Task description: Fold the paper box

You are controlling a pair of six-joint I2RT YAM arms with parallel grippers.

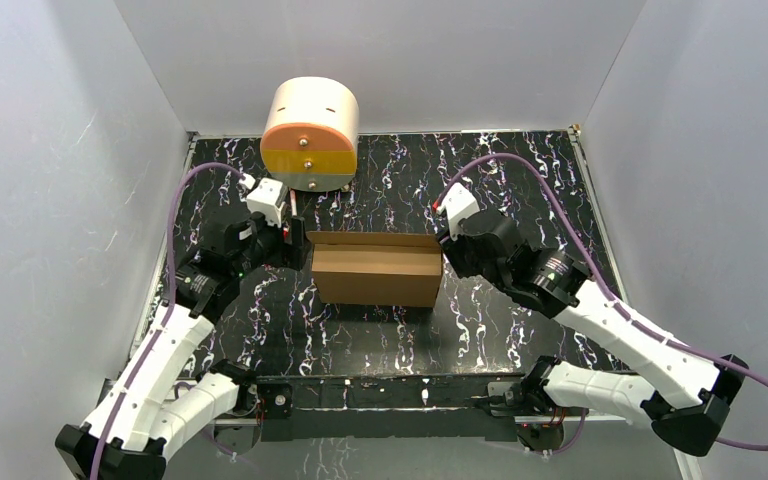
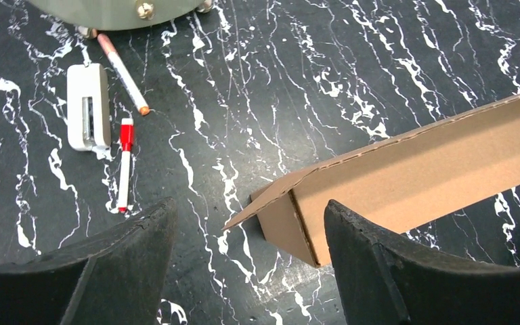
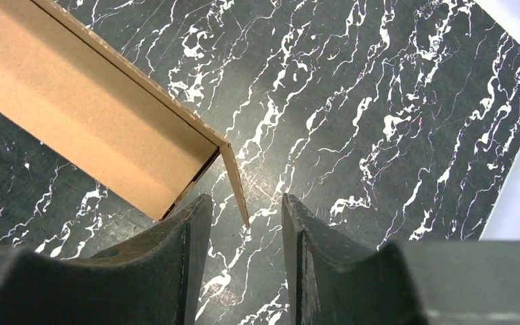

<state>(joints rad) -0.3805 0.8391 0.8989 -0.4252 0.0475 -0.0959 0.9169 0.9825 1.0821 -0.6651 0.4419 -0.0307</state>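
The paper box [image 1: 375,270] is plain brown cardboard, standing as a long shallow shape in the middle of the table. My left gripper [image 1: 300,247] is at its left end and open. In the left wrist view the box's end corner [image 2: 291,223] and a small loose flap [image 2: 261,202] lie between the wide-apart fingers [image 2: 372,250], and none of them touch. My right gripper [image 1: 444,246] is at the right end. There a thin end flap [image 3: 235,183] points into the gap of the right gripper [image 3: 247,211], whose jaws stand open with space on both sides of the flap.
A cream cylinder with an orange and yellow front [image 1: 310,135] stands at the back behind the left gripper. Beside it on the table lie a white block [image 2: 88,108], a red-and-white marker [image 2: 125,162] and a pink pen [image 2: 123,71]. White walls enclose the black marbled table [image 1: 520,190].
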